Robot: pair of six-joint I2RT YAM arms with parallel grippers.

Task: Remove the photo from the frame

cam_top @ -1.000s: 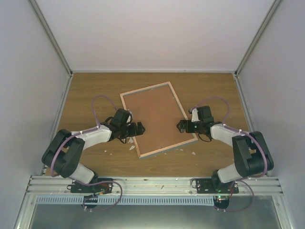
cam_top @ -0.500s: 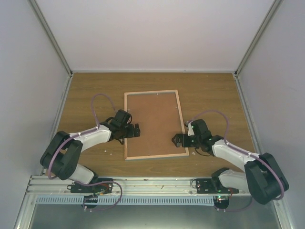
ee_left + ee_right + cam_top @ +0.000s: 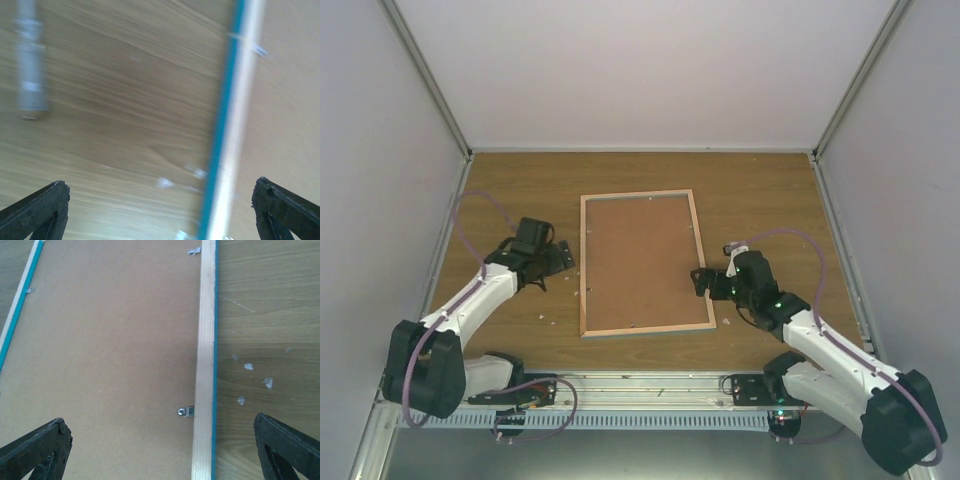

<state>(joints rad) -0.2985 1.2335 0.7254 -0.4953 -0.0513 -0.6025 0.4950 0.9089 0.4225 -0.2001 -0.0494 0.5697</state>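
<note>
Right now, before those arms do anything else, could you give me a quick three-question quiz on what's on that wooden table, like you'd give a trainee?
1. True or false: the large rectangular picture frame lies with its brown fibreboard back and pale wood edging facing up.
2. The left gripper is: A) shut on the frame; B) open, holding nothing; C) out of view.
3. In the right wrist view, how many small metal clips sit along the rail on the picture's right?
Key: 1 true; 2 B; 3 two.

Table [image 3: 770, 200] carries the frame [image 3: 640, 262], back up, between left gripper [image 3: 560, 257] and right gripper [image 3: 699, 282]; white scraps [image 3: 248, 366] just ahead of the right gripper.
</note>
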